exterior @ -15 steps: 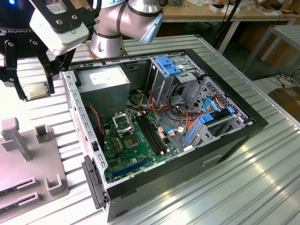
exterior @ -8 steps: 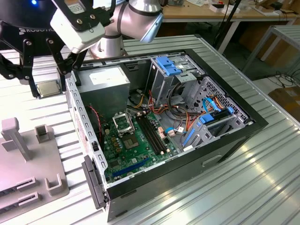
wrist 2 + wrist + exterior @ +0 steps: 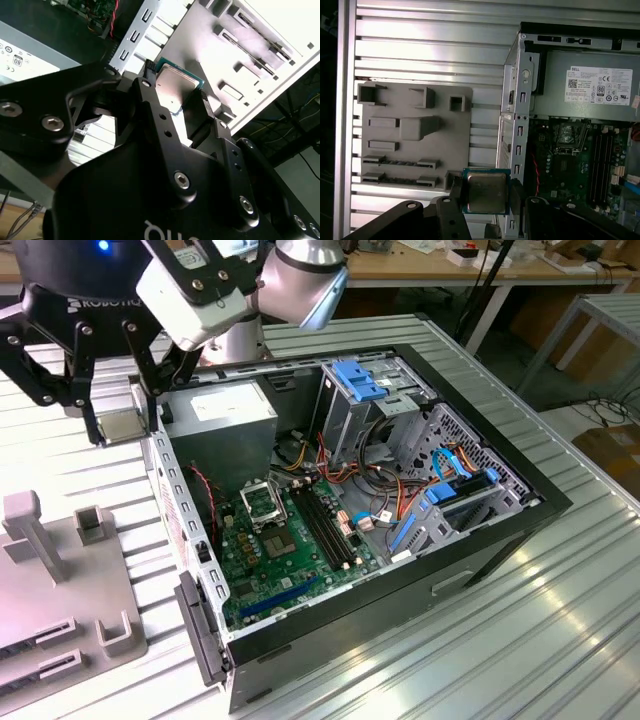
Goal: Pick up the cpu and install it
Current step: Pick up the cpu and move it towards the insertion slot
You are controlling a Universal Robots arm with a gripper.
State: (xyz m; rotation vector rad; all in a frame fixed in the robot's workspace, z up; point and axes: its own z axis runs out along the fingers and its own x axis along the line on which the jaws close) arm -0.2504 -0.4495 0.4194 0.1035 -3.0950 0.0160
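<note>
- Being clamped edgewise in the black end effector (image 3: 122, 428): a small silver-grey square cpu (image 3: 122, 425), upper left in the exterior view.
- It is best kept level.

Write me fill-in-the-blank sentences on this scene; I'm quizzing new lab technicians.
1. The ____ is shut on the cpu.
2. The cpu is held outside the open computer ____.
3. The black socket sits on the green ____.
Missing: gripper; case; motherboard.
</note>
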